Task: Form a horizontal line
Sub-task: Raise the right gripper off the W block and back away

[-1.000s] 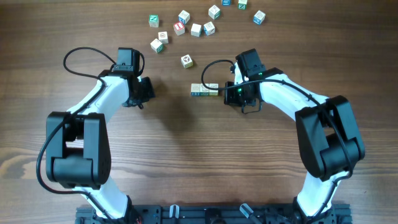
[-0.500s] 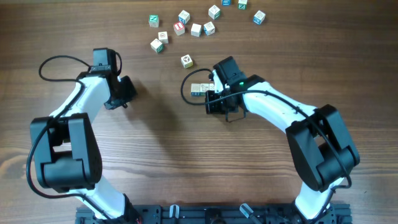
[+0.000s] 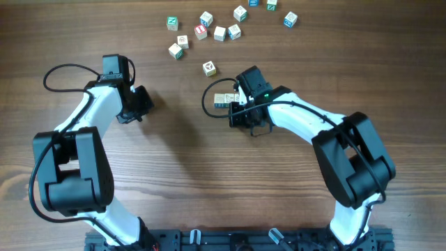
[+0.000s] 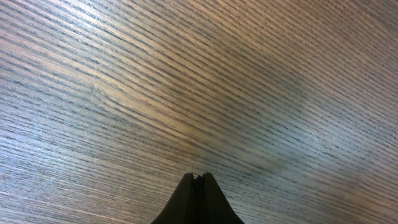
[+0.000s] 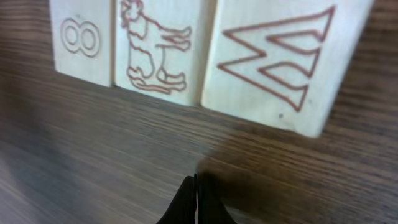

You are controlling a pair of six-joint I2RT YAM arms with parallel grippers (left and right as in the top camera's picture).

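Observation:
The horizontal line (image 3: 224, 100) is a short row of pale wooden letter cubes lying edge to edge near the table's middle; my right arm covers its right end in the overhead view. In the right wrist view the row (image 5: 186, 50) shows three faces with red-brown marks: an 8, an animal and a W. My right gripper (image 5: 195, 182) is shut and empty, its tips just in front of the row. My left gripper (image 4: 198, 178) is shut and empty over bare wood, far left of the row (image 3: 139, 104).
Several loose letter cubes lie scattered at the back of the table (image 3: 219, 33). One single cube (image 3: 209, 67) sits just behind the row. Black cables loop beside both arms.
My right gripper moved left along the row's front over the last second. My left arm swung left, away from the row. In the last half second little moved.

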